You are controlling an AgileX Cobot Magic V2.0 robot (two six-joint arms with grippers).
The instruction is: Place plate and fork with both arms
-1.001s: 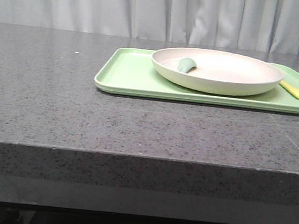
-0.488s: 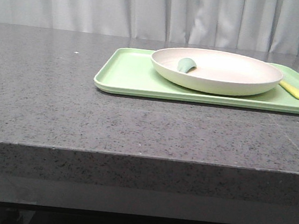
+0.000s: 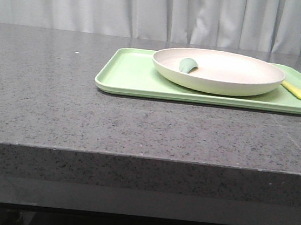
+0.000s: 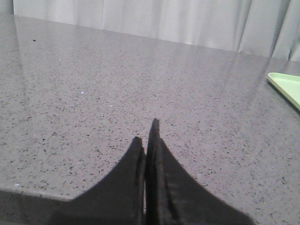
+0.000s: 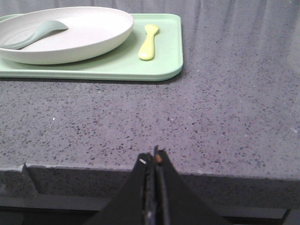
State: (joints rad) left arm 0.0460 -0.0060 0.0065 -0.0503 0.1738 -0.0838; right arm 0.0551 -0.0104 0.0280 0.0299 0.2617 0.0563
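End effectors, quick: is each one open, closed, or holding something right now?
Left end effector: closed, holding nothing, above bare table.
Right end effector: closed, holding nothing, short of the tray.

No text, label, brand, number or sign can be read on the round cream-white plastic plate point(image 3: 218, 71), the flat light-green rectangular tray point(image 3: 133, 75) or the dark speckled stone table point(image 3: 84, 121).
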